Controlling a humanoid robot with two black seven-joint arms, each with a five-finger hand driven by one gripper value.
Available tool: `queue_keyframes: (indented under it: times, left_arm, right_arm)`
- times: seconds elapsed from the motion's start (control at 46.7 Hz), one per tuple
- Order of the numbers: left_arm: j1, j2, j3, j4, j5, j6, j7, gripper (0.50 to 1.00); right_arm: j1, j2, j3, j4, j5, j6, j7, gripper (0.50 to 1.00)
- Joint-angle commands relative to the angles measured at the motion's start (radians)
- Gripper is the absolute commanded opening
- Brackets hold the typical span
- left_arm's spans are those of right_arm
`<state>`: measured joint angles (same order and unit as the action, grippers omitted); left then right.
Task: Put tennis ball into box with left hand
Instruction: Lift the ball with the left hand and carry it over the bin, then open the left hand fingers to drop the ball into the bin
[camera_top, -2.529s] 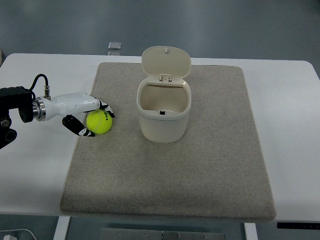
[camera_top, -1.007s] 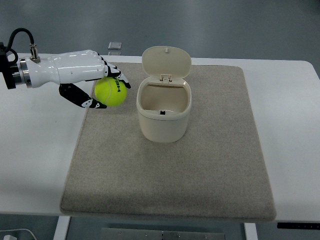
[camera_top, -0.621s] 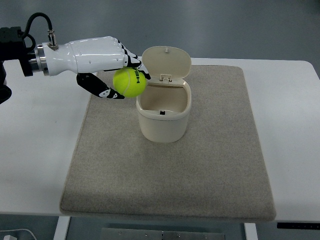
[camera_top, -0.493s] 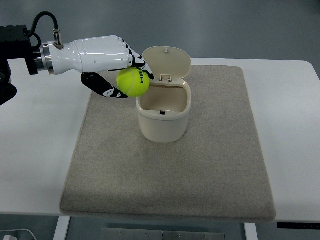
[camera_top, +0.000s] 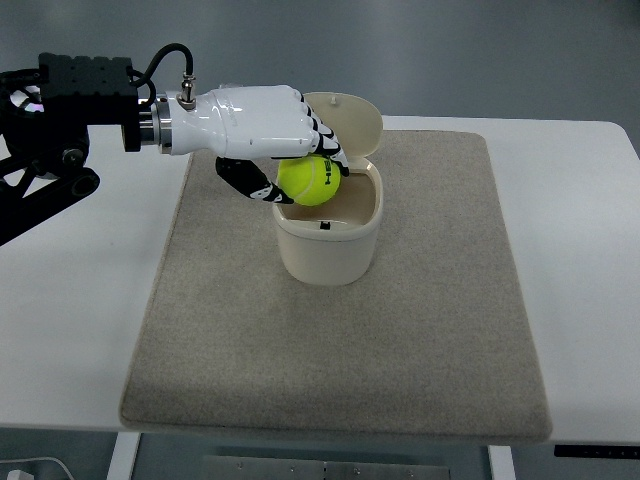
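My left hand (camera_top: 290, 165) is white with black fingertips and comes in from the left. It is shut on the yellow-green tennis ball (camera_top: 309, 182) and holds it over the open mouth of the cream box (camera_top: 329, 238), at its left rim. The box stands on the grey mat (camera_top: 400, 320) with its hinged lid (camera_top: 350, 122) tipped up at the back. The inside of the box shows bare below the ball. The right hand is not in view.
The mat lies on a white table (camera_top: 590, 230). A small grey object (camera_top: 229, 93) sits at the table's far edge. My left arm's black mount (camera_top: 60, 110) crosses the upper left.
My left hand has carried the ball up from the mat's left edge and to the right, from beside the box to over its opening.
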<state>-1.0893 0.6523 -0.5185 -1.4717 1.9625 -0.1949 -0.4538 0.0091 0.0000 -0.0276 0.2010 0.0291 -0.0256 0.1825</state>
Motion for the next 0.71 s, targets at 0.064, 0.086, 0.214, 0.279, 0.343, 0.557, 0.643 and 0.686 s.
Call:
queue_keyframes:
  times: [0.064,0.086,0.214,0.279,0.343,0.557,0.643,0.686]
  left_arm:
    - [-0.004,-0.034,0.0,0.017,0.038,0.0,0.001,0.5]
    - [-0.004,-0.039,0.0,0.024,0.045,0.0,0.001,0.5]
    - [0.0,-0.063,0.0,0.051,0.101,0.002,0.001,0.5]
    - [0.0,-0.08,0.0,0.067,0.118,0.002,0.001,0.5]
    - [-0.001,-0.092,0.0,0.076,0.128,0.002,0.001,0.5]
    - [0.003,-0.109,0.0,0.082,0.13,0.003,0.001,0.5]
    - [0.005,-0.109,0.0,0.082,0.128,0.005,0.001,0.5]
    - [0.005,-0.109,0.0,0.082,0.127,0.005,0.001,0.573]
  right_arm:
    - [0.0,0.0,0.0,0.0,0.0,0.001,0.0,0.938]
    - [0.0,0.0,0.0,0.0,0.0,0.001,0.0,0.938]
    - [0.0,0.0,0.0,0.0,0.0,0.0,0.0,0.938]
    - [0.0,0.0,0.0,0.0,0.0,0.001,0.0,0.938]
    - [0.0,0.0,0.0,0.0,0.0,0.0,0.0,0.938]
    - [0.0,0.0,0.0,0.0,0.0,0.0,0.0,0.94]
    - [0.0,0.0,0.0,0.0,0.0,0.001,0.0,0.938]
    - [0.0,0.0,0.0,0.0,0.0,0.001,0.0,0.938]
